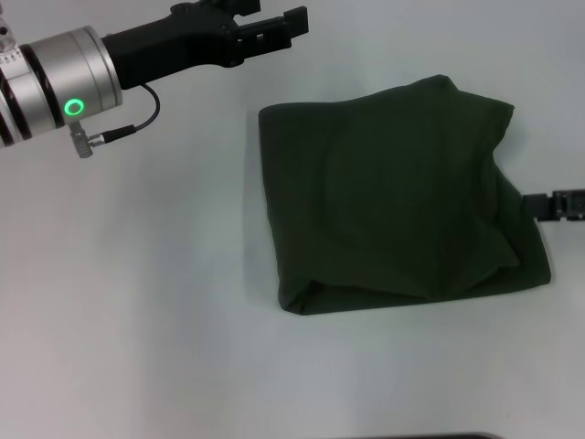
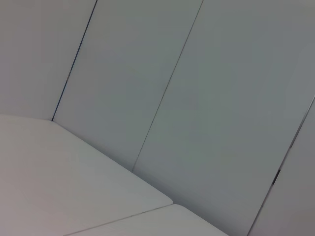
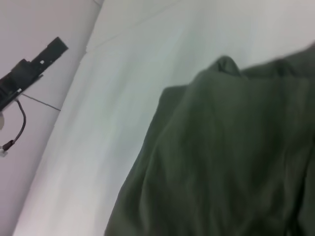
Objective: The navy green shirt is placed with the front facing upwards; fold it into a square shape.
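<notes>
a white table [image 1: 137,302] carries the folded navy green shirt [image 1: 402,201].

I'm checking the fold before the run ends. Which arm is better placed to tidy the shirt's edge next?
Probably the right. The right claw sits at table level against the navy green shirt's right edge, where the fold looks uneven. The left claw is raised at the far left, clear of the cloth.

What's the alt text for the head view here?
A dark green shirt lies folded into a rough, rumpled square on a white table, plain side up. The left hand is raised over the table's far left, clear of the shirt. Only the tip of the right hand shows, at the shirt's right edge.
</notes>
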